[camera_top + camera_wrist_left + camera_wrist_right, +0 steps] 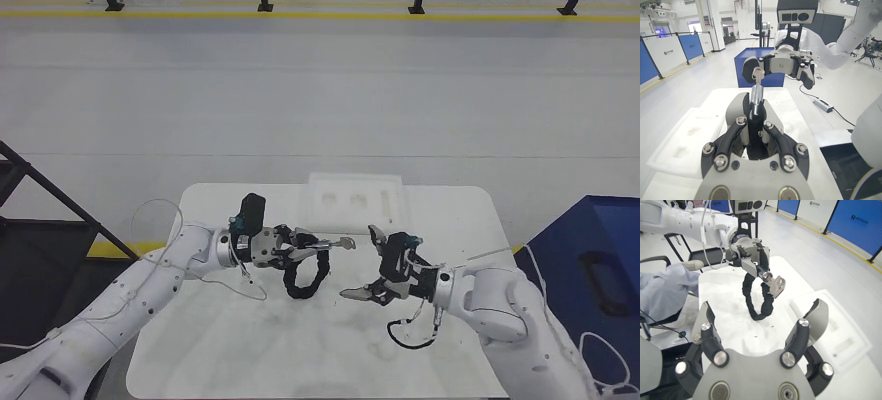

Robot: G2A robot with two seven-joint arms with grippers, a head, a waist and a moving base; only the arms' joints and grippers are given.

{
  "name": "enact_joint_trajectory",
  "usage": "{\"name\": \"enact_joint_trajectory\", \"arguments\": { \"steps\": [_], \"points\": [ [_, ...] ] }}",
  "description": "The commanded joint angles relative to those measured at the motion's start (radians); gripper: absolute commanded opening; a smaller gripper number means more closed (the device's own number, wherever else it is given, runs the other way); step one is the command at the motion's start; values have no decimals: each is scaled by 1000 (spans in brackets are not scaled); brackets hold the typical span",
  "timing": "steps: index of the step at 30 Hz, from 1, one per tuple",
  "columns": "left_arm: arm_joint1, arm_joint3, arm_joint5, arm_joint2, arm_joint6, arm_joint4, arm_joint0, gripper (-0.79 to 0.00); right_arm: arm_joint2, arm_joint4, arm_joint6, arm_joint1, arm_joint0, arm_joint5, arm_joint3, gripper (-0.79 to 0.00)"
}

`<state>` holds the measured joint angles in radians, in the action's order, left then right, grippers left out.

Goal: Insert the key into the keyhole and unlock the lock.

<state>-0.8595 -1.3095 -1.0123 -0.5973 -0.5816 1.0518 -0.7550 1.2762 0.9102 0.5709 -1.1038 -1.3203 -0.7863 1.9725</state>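
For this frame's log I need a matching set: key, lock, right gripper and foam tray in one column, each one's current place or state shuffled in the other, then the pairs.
Things
1. key
2. lock
3. right gripper
4. foam tray

Places and states
A. fingers open, holding nothing
B. lying on the far side of the table
C. clamped in the left gripper
D. inserted in the lock's chrome end, no fingers on it

Pairs: 1-D, 2-C, 3-A, 4-B
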Motion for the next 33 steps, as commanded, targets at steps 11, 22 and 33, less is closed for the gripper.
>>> {"name": "enact_joint_trajectory", "arguments": {
  "steps": [11, 22, 33],
  "points": [
    [38, -37, 0, 52, 137, -133, 26, -785, -20, 443, -166, 16, 72, -193, 50, 0],
    [50, -46, 0, 94, 199, -210, 51, -785, -98, 823, -336, 25, 75, -101, 80, -175],
    [54, -42, 0, 121, 197, -224, 67, -785, -119, 1014, -452, 39, 34, -16, 111, -443]
  ]
}}
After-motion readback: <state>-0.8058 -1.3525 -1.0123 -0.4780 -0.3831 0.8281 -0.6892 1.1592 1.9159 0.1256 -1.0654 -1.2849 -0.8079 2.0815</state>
